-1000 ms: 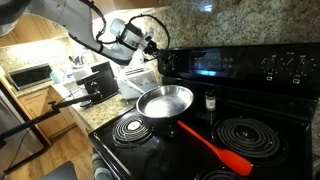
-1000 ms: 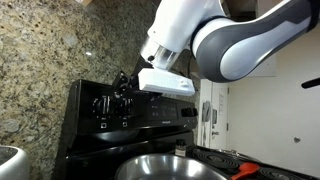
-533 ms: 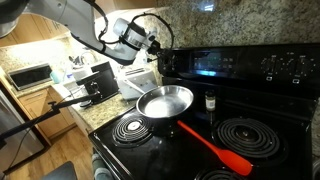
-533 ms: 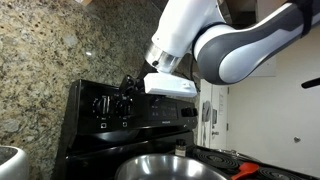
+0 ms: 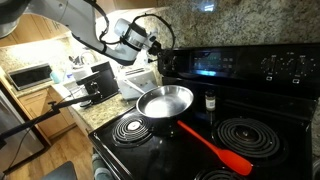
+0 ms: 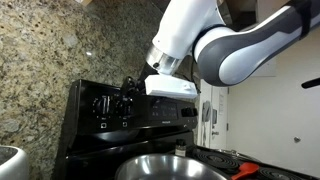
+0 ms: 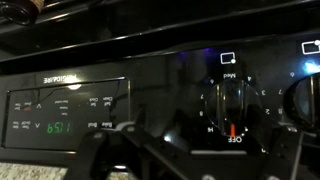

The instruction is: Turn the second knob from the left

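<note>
Fingers [image 6: 127, 83] spread wide, knob [image 7: 228, 103] near, untouched

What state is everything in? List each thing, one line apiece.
Gripper: open, holding nothing, just short of the knobs.
Knob in the wrist view: red mark at OFF.
Display: lit.
Pan: upright, empty, on the cooktop.
Spatula: lying on the cooktop.
Burner: dark.

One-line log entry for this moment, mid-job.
phase: pre-grasp | gripper: open, empty, by control knobs | knob in wrist view: mark at OFF, not yet turned | pan: on stove
</note>
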Available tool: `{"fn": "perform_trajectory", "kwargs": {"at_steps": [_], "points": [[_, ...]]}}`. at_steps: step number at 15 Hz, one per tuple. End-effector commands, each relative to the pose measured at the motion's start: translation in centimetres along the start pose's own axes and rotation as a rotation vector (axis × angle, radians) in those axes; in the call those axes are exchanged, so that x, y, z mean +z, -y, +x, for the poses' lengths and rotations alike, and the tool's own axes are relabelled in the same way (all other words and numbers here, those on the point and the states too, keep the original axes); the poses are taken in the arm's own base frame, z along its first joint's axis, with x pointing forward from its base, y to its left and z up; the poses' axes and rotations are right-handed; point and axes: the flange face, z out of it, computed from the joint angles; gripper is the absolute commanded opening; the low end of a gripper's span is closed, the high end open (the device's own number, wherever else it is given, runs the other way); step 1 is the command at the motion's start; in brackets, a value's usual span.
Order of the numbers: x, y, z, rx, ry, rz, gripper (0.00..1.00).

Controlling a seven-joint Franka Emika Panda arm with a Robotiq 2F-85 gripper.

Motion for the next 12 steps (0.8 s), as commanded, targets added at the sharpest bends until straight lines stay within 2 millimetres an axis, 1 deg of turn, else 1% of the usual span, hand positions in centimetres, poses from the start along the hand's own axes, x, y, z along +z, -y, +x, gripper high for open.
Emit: {"fn": "perform_trajectory", "kwargs": {"at_steps": [1, 6, 7, 8, 12], "points": [[-0.35, -0.19, -0.33, -0.017, 0.026, -0.014, 1.0], [-0.13, -0.37, -0.49, -0.015, 0.021, -0.033, 1.0], [-0.09, -0.44, -0.46, -0.007, 0.021, -0.032, 0.93], [-0.12, -0.41, -0.44, -0.009, 0.02, -0.028, 0.74], [-0.69, 0.3, -0.41, -0.014, 0.012, -0.023, 0.43]]}}
